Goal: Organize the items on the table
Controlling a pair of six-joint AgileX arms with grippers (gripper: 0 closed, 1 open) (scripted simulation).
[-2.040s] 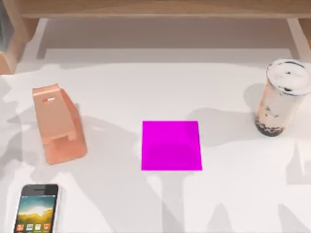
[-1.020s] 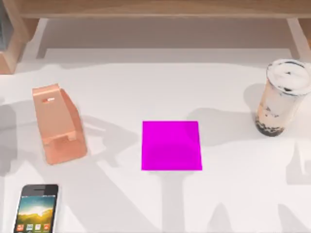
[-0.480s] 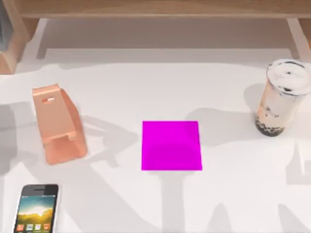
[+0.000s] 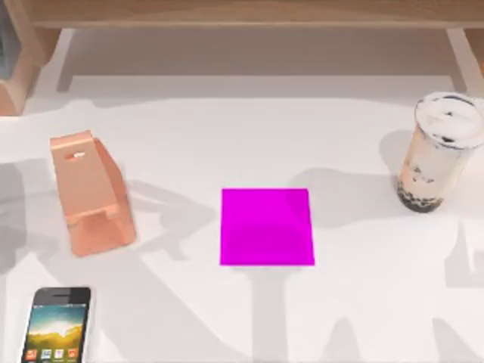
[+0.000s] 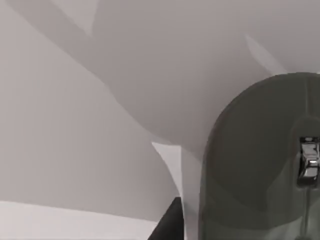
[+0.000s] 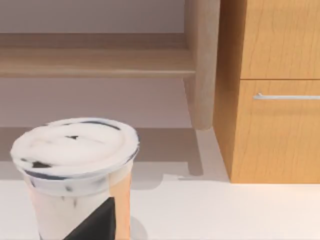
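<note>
Table (image 4: 227, 136): white, wooden shelf frame along top of frame.
Cup (image 4: 439, 151): upright, far right, mid-height.
Phone (image 4: 57, 327): flat, screen up, lower-left corner.
Mouse (image 5: 265, 160): dark grey, close under left wrist cam, on tabletop.
Stand (image 4: 89, 193): orange, left side, above phone.
Pad (image 4: 266, 226): magenta, centre.
Claws, L & R: opening can't tell.
</note>
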